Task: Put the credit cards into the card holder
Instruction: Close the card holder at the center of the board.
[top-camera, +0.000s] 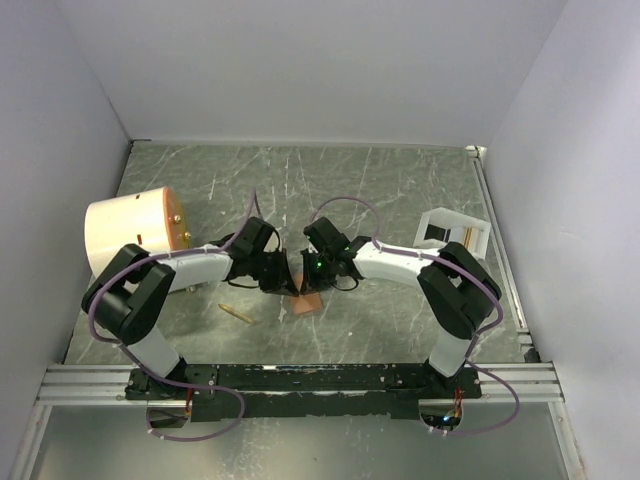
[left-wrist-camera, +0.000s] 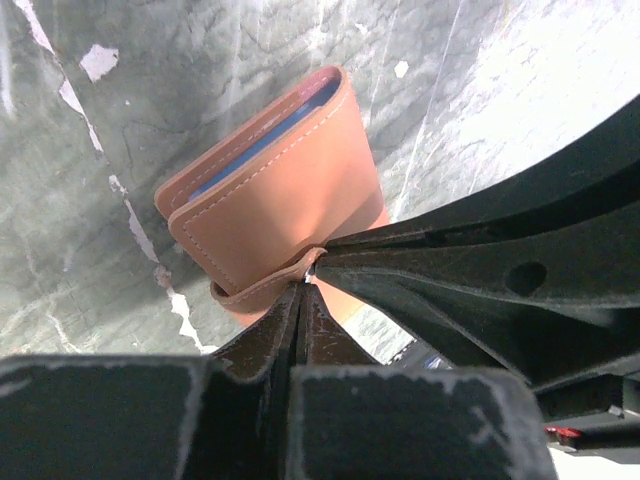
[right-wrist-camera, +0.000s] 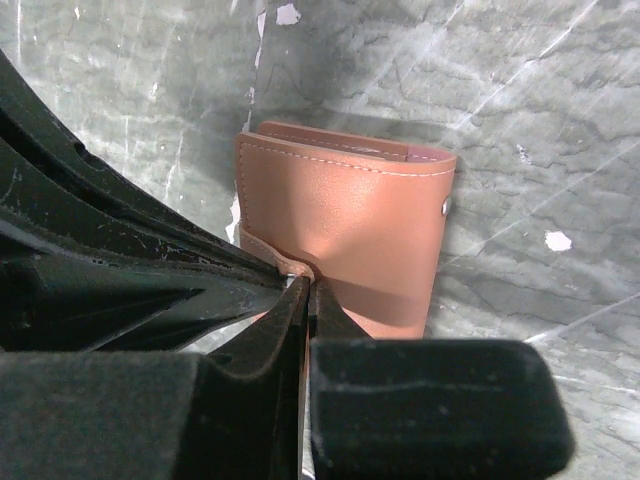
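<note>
Fingertips of my left claw (left-wrist-camera: 305, 292) and right claw (right-wrist-camera: 304, 282) pinch the snap strap (left-wrist-camera: 262, 287) of the folded card holder (left-wrist-camera: 290, 180) on the table (left-wrist-camera: 80, 200); a blue credit card (left-wrist-camera: 262, 148) edge shows inside, so only fastening seems left

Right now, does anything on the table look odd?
Yes: the left end effector and right end effector both pinch the same small strap of the card holder. A thin yellowish stick lies loose nearby.

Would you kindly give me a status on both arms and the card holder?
Left fingers, right fingers both shut on card holder strap. Holder folded, blue card edge inside. Cream cylinder, white tray well aside.
</note>
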